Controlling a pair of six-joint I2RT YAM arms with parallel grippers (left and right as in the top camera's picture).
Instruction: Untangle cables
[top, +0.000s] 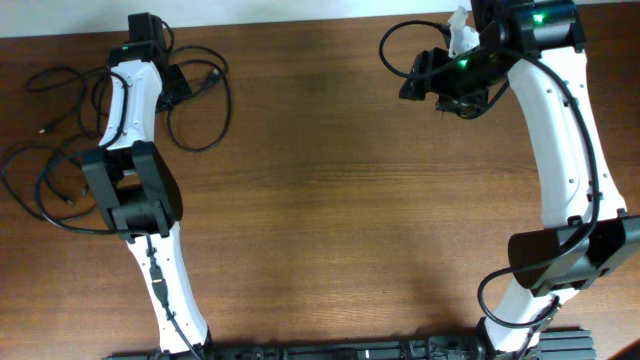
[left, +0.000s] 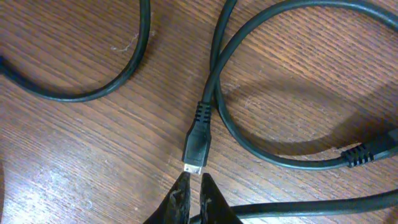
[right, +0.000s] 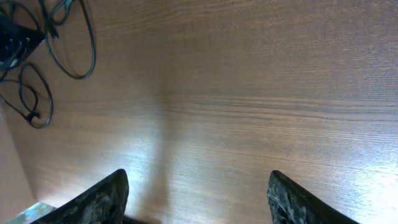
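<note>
At the far-left corner of the desk (top: 350, 200), the cables (left: 214, 74) lie in loose loops around your left arm (top: 140, 190), so you are picking out one end to draw free. Your left end effector (left: 193, 190) is nearly closed, with a plug (left: 199, 140) right at its tips; you cannot tell whether it is pinched. You'd need a firm hold, then a slow pull clear of the loops alongside it. Near the far-right corner, your right end effector (right: 196, 183) hangs wide open and empty over bare wood.
</note>
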